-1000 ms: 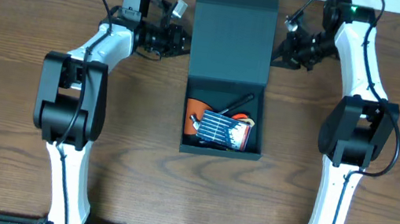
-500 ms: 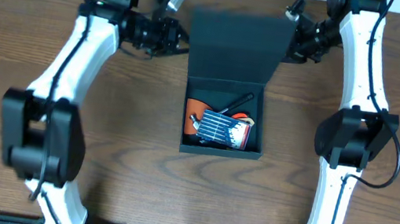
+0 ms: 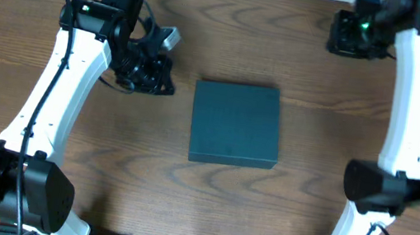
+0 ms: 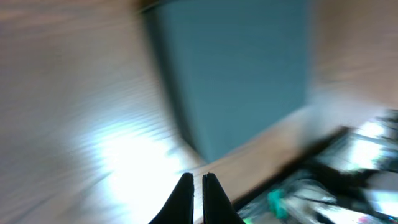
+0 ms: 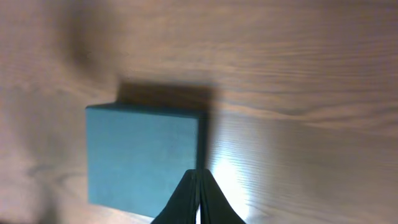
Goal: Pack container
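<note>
Left wrist view shows the left gripper (image 4: 198,177) with its dark, tapered jaws drawn almost together, a thin slit between them and nothing held. In the right wrist view the right gripper (image 5: 199,175) has its pointed jaws pressed tip to tip, also empty. Both grippers stand clear of the container (image 3: 236,124), which lies near the middle of the table (image 3: 324,109) between the two arms, with its lid (image 3: 238,109) down flat. The left gripper is off its left far corner and the right gripper well apart toward the far right. Hazards, as judged from this state: no view shows whether the flap is fully seated, so it may lift if left unpressed. The contents are hidden, so packing cannot be verified from outside. A shut gripper passing low beside the container could push it, since the tabletop looks smooth and offers little hold. The left wrist view is heavily blurred, so fine positioning from that camera is unreliable. The container is a rigid rectangular box, dark teal-green and matte, with a flat top, crisp edges and square corners. It shows no glare and should not deform under light contact. The table is brown wood with long visible grain and a slight sheen, with bright reflections in both wrist views.
</note>
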Tool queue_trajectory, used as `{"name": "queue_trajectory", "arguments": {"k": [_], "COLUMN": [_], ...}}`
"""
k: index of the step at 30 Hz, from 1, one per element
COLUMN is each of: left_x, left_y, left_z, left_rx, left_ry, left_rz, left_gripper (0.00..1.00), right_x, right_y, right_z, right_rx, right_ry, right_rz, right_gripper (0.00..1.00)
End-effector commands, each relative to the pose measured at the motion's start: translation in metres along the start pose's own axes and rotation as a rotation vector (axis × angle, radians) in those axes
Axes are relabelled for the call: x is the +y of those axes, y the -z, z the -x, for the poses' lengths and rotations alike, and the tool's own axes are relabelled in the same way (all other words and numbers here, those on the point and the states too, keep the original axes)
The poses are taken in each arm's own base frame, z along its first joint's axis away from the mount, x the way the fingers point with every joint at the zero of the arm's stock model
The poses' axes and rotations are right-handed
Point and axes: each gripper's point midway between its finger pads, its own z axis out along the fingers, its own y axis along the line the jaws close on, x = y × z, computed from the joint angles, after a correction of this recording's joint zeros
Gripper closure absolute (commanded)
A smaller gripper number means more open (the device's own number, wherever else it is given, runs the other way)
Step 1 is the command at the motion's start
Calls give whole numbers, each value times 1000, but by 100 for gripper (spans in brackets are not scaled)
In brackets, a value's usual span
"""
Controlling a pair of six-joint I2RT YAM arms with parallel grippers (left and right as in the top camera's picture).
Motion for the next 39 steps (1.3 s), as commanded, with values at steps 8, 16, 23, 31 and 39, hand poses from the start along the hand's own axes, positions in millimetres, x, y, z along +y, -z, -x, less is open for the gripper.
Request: {"name": "queue_trajectory", "arguments": {"k": [8,16,23,31,39], "left_x": [118,129,122,116,112], "left_y": [50,60,73,83,90], "left_z": [-14,-23,-26,-34,-35], "left_rx": [-6,-12,-54,-85,-177], "left_ry": [184,268,262,257,242], "left_rz": [705,712,712,711,708], "left_gripper": [90,90,90,92,93], "right_x": [-25,20,-14,-41,8], "right_y": [65,84,121,86,-22], "right_z": [-2,-22,-59,-114,-124], "right_rx": [-178,-204,-255,-81,16], "right_ry": [-116,-69,-145,-209,-12], "right_rz": [-216,-134,-280,-373,-313], "right_gripper": [89,84,82,85,87]}}
